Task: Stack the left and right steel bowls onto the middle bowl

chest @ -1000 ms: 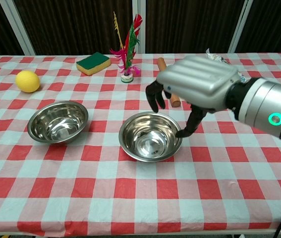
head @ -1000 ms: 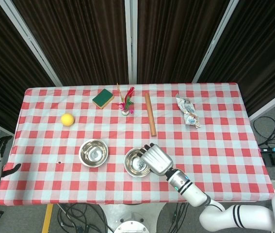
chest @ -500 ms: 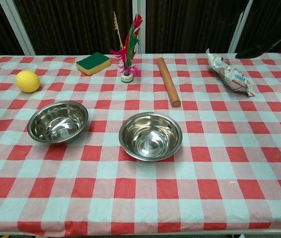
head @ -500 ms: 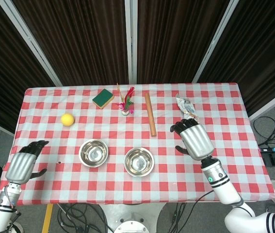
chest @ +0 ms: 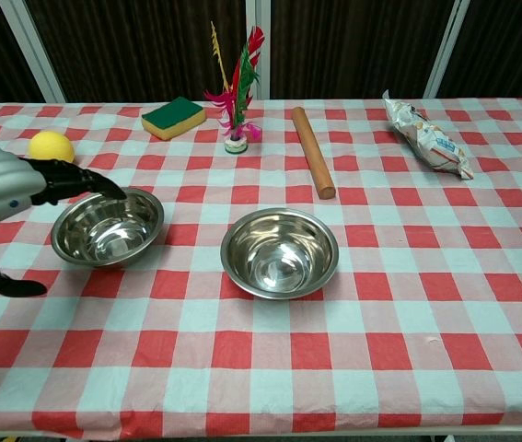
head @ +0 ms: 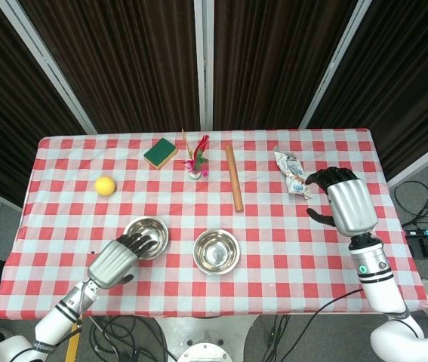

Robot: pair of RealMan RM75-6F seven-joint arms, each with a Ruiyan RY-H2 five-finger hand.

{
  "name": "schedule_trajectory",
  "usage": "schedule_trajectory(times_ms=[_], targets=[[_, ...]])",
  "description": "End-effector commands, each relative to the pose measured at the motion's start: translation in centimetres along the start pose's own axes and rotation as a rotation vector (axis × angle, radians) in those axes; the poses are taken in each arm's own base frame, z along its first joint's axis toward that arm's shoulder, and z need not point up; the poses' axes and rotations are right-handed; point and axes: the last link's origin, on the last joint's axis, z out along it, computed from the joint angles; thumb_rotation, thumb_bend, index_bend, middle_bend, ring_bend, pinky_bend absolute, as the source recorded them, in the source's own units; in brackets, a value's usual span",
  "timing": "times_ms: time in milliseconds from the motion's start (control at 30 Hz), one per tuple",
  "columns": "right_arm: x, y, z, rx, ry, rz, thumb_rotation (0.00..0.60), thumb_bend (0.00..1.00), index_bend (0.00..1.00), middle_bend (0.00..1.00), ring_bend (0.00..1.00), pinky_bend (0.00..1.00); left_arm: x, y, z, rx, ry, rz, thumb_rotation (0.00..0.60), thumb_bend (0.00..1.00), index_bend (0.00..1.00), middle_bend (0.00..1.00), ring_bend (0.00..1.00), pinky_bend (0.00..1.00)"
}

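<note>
Checked table [head: 334, 260] bearing two steel bowls. Middle bowl [chest: 280, 252], near the front centre, appears to hold a second bowl nested inside; this cannot be told for certain. Left bowl [chest: 108, 226] stands empty beside it, apart. Along the far edge: rolling pin [chest: 312, 164], snack packet [chest: 426, 134], green sponge [chest: 174, 116], feather shuttlecock [chest: 234, 97], lemon [chest: 51, 150]. Left hand [head: 114, 261], fingers spread and holding nothing, reaches over the left bowl's near rim. Right hand [head: 345, 204], fingers loosely curled and empty, hangs beside the snack packet, well apart from both bowls.

Bare cloth separates left bowl [chest: 107, 226] and middle bowl [chest: 279, 252].
</note>
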Motion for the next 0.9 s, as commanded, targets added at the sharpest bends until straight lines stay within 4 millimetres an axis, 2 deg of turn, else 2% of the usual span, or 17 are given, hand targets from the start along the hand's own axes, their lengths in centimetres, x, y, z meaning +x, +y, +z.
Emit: schedule_trajectory(times_ms=[33,533,767,900], targets=[[0.1,0.8,0.0,-0.022,0.005,0.004,0.6,0.0,0.41,0.42,0.32,0.36,-0.5,0.4,1.2,-0.04,-0.009,0.05,0.6,0.16,0.2,0.28,0.21,0.36],[-0.4,2.6,0.0,-0.064,-0.015,0.023,0.6,0.0,0.4,0.41,0.31,0.35,-3.7,-1.4,2.8,-0.056,-0.085,0.062,0.6,0.19,0.27,0.32,0.25,0.38],[-0.7,3.2,-0.1,-0.073,-0.024,0.032,0.6,0.0,0.39,0.41,0.31,0.35,-3.9,-2.3,3.6,-0.034,-0.079,0.013,0.6,0.22,0.32,0.37,0.31,0.43],[-0.8,3.5,0.0,-0.075,-0.024,0.037,0.6,0.0,0.39,0.41,0.31,0.35,-4.2,-2.8,4.0,-0.031,-0.093,0.016,0.6,0.23,0.33,0.38,0.31,0.43]])
